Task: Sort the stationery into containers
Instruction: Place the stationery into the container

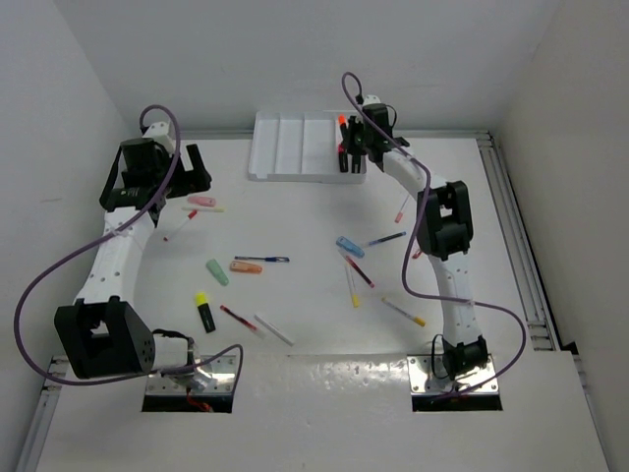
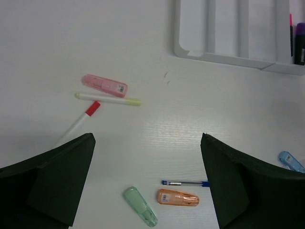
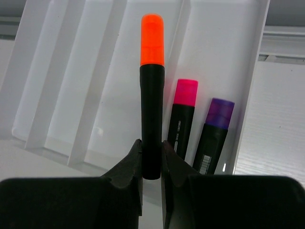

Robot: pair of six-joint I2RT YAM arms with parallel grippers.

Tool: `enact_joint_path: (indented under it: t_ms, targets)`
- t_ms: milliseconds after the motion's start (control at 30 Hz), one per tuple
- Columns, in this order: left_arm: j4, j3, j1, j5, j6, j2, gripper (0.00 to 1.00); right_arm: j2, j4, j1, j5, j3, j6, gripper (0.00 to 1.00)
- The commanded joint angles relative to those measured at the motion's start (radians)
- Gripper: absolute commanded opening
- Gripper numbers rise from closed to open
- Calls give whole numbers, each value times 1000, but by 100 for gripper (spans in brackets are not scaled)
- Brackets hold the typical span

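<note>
The white four-compartment tray (image 1: 285, 147) stands at the back of the table. My right gripper (image 1: 347, 149) hovers over its right end, shut on a black highlighter with an orange cap (image 3: 152, 95), held roughly level above the tray (image 3: 71, 71). A pink-capped highlighter (image 3: 183, 114) and a purple-capped one (image 3: 217, 129) lie in the rightmost compartment. My left gripper (image 1: 193, 169) is open and empty above the table's left side. Below it (image 2: 147, 138) lie a pink highlighter (image 2: 105, 85), a white pen (image 2: 108, 99) and a red-capped pen (image 2: 78, 121).
Loose on the table: a green highlighter (image 1: 217, 271), an orange highlighter (image 1: 246, 266), a blue pen (image 1: 262, 259), a yellow-black highlighter (image 1: 204, 313), a blue highlighter (image 1: 350, 246), and several thin pens around the middle and right. White walls enclose the table.
</note>
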Motion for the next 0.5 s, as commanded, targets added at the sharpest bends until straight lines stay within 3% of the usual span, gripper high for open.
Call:
enact_joint_path:
  t_ms: [0,367,467]
  targets:
    - [43,-20,-2,11,-25,8,100,27,128,-10,21,26,3,0]
    - [63,-69,0,13,-22,11,100,176,249,-24,66,150,3,2]
    - [60,-69,4,6,-20,11,100,204,264,-22,84,185,1,18]
